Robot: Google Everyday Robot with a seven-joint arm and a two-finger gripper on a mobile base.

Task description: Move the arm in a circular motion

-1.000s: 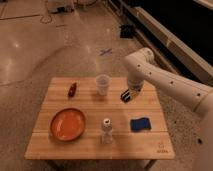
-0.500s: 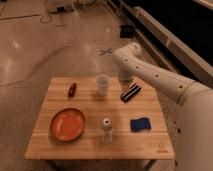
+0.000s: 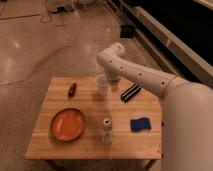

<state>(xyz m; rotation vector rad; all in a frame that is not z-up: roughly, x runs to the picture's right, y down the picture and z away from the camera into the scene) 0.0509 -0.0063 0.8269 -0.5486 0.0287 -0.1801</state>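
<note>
The large glossy white arm (image 3: 145,77) reaches in from the lower right over the far side of the wooden table (image 3: 50,100). Its bulbous joint (image 3: 111,56) sits above the table's back edge. The gripper (image 3: 114,83) hangs below that joint, just right of a white cup (image 3: 102,85), and left of a black striped object (image 3: 131,92). It holds nothing that I can see.
An orange plate (image 3: 67,124) lies front left. A small clear bottle (image 3: 106,130) stands at the front centre. A blue sponge (image 3: 140,124) lies front right. A small red-brown item (image 3: 72,89) lies back left. Shiny floor surrounds the table, with a dark bench behind.
The arm has swung left and back: the gripper moved from above the black striped object to beside the white cup. The table items have not moved.
</note>
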